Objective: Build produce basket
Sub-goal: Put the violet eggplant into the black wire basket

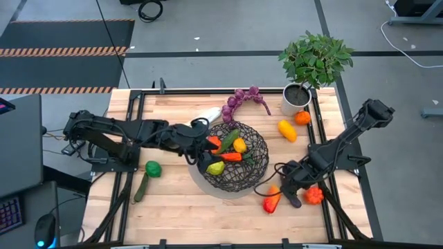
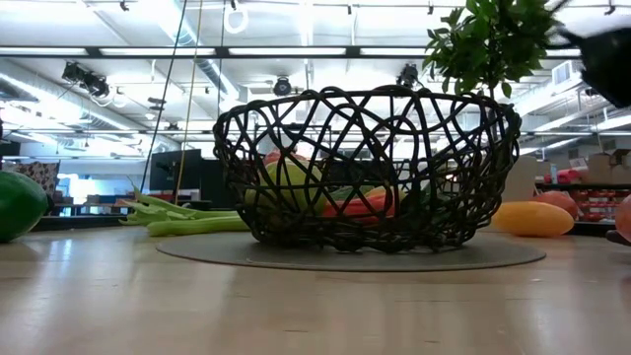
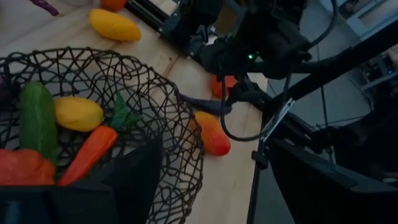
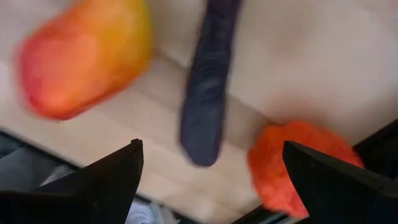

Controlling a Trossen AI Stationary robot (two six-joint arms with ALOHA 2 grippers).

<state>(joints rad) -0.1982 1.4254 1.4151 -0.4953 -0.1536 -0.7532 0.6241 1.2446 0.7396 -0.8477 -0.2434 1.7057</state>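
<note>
The dark wire-mesh basket [image 1: 250,173] stands mid-table on its pale round base. It holds a cucumber [image 1: 230,136], a lemon [image 1: 239,145], a carrot [image 1: 232,157] and peppers. My left gripper [image 1: 205,158] hovers open over the basket's left rim, with the carrot [image 3: 87,155] ahead of its fingers [image 3: 134,180]. My right gripper [image 1: 291,188] stands open, pointing down over the dark aubergine [image 4: 208,93]. The aubergine lies on the table between a red-orange pepper [image 4: 81,56] and an orange pepper [image 4: 292,162]. One finger stands off each side of the aubergine's end.
A string of purple onions and a leek [image 1: 208,114] lie behind the basket. A green pepper [image 1: 153,168] and a cucumber [image 1: 141,188] lie to its left. A yellow piece [image 1: 287,130] and an orange one [image 1: 302,117] sit by the white plant pot [image 1: 296,99] at the far right.
</note>
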